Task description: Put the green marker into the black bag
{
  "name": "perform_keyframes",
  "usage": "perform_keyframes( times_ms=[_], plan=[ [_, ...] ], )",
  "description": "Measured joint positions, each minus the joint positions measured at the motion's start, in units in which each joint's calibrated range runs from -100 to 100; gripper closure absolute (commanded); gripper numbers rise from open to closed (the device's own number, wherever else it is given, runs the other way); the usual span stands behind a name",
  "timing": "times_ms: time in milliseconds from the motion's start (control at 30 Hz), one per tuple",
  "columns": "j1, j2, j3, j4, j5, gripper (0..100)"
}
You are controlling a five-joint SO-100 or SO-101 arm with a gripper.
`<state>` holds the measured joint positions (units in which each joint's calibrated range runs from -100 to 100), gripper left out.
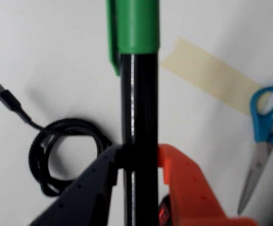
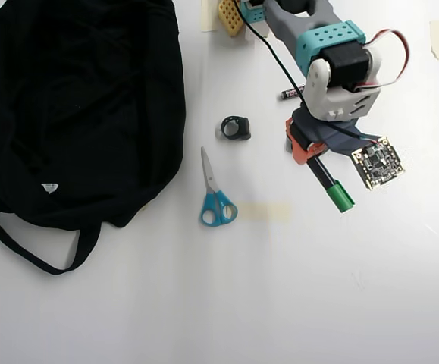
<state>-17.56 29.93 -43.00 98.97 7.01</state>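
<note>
In the wrist view the gripper (image 1: 138, 160) is clamping the marker's (image 1: 138, 94) black barrel between one black finger and one orange, green cap pointing away, with a coiled cable (image 1: 56, 155) lying beside it. Only the overhead view is showing the bag (image 2: 83, 106), lying well left of the scissors (image 2: 215, 193); the marker (image 2: 331, 186) is sitting well to their right.

Between the gripper (image 2: 315, 158) and the black bag (image 2: 83, 106) at the bench's left edge: blue scissors (image 2: 215, 199) and a small black object (image 2: 236, 127), a bare lane between them. Bench open along the bottom edge and bottom right corner.
</note>
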Motion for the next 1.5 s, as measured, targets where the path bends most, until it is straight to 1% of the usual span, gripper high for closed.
perform_keyframes(
  times_ms=[300, 567, 1000, 1200, 1300, 1500],
  plan=[
    [1.3, -15.9, 19.9, 0.0, 0.1, 98],
    [3.0, -27.5, 34.2, -2.7, 0.1, 98],
    [12.6, -44.1, 54.8, -2.7, -5.4, 98],
    [19.1, -45.8, 56.4, -2.8, -7.1, 98],
    [21.8, -45.8, 56.5, -2.8, -7.2, 98],
    [30.6, -45.9, 56.6, -2.8, -7.0, 98]
  ],
)
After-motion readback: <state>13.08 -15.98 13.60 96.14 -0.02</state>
